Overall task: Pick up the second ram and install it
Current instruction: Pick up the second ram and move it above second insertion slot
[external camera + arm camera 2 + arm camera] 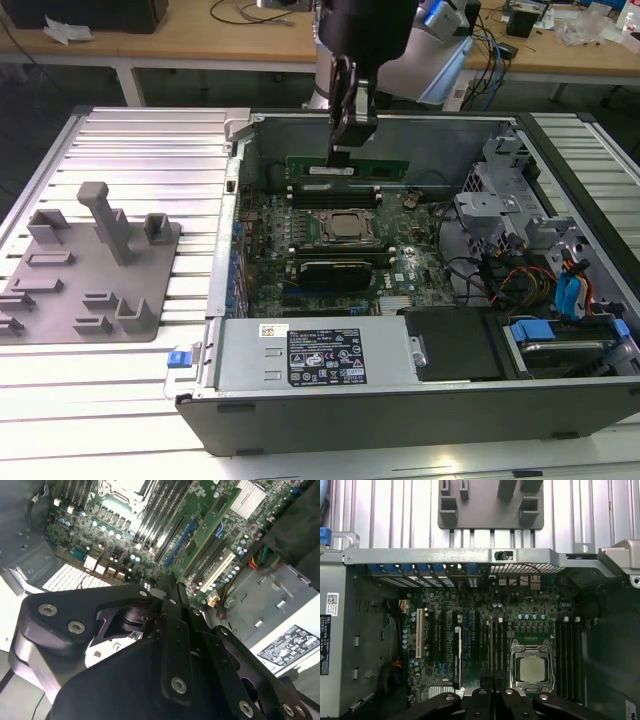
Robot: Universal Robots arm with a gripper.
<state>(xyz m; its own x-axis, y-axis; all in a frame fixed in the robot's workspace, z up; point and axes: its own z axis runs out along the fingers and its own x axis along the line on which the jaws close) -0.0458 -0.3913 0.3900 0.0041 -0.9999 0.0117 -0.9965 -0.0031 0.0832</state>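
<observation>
The second ram (pixel 385 167), a long green stick with a white label, stands on its long edge over the black memory slots (pixel 330 193) on the power supply's side of the processor socket in the open computer case. My gripper (pixel 345 152) comes down from above and is shut on the stick's middle. In the second wrist view the green stick (pixel 207 525) runs out diagonally from my closed fingertips (pixel 170 587) over the motherboard. The first wrist view has it edge-on as a thin strip (pixel 489 640) ahead of my gripper (pixel 493 680), lined up along the slots beside the processor socket (pixel 531 669).
A grey plastic fixture (pixel 90 270) lies on the ribbed table at the exterior view's left. Inside the case are the processor socket (pixel 347 228), a power supply (pixel 315 355) at the front, and a drive cage with cables (pixel 510 230) at the right.
</observation>
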